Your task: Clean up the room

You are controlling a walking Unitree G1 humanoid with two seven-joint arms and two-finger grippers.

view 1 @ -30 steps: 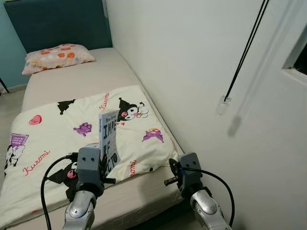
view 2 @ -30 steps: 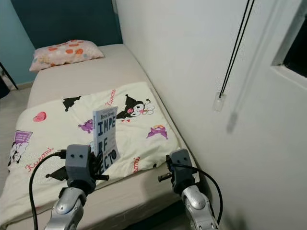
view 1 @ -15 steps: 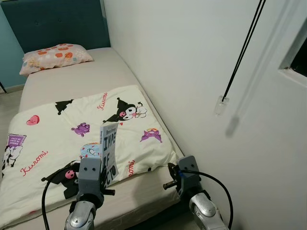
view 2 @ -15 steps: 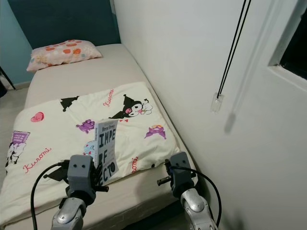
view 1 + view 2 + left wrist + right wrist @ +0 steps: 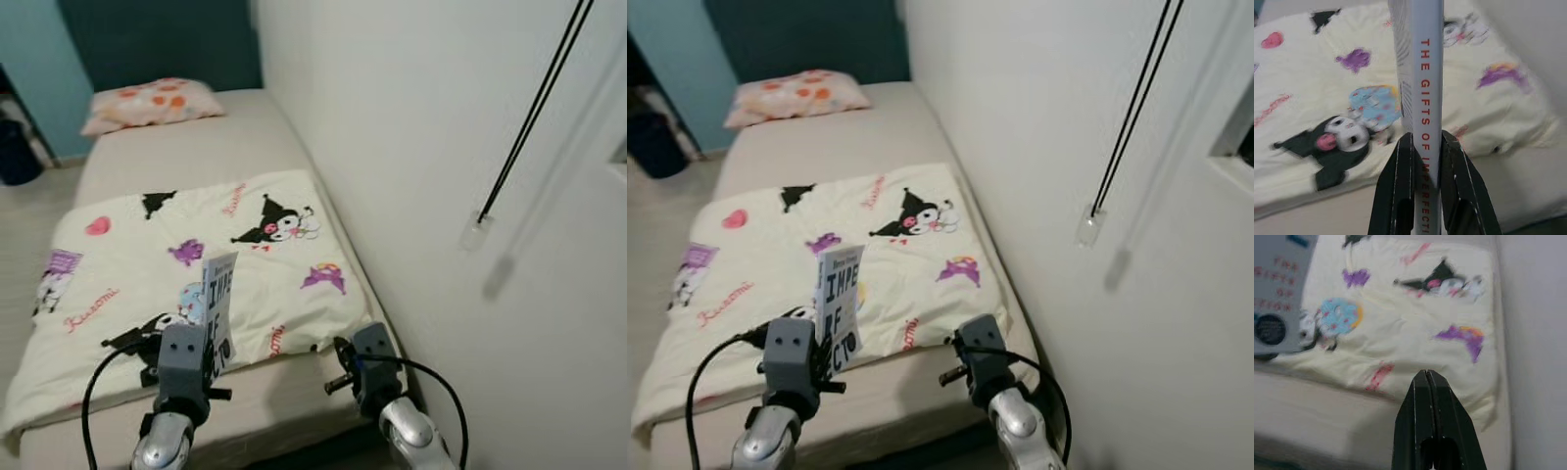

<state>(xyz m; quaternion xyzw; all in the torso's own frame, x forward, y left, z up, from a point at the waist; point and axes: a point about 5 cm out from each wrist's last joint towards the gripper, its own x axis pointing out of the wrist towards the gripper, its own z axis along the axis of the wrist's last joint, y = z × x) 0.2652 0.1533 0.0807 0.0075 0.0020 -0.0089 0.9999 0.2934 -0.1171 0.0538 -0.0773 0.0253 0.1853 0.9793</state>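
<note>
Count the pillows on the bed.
1: a pillow with orange spots lies at the head of the bed, by the dark headboard. Others could be hidden under the Kuromi blanket.

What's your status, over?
Left gripper shut on book, upright over the blanket. Right gripper shut, empty, above bed foot. Nothing in the way.

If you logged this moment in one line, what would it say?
left gripper: shut on book, upright | right gripper: shut, empty | below: Kuromi blanket on bed
</note>
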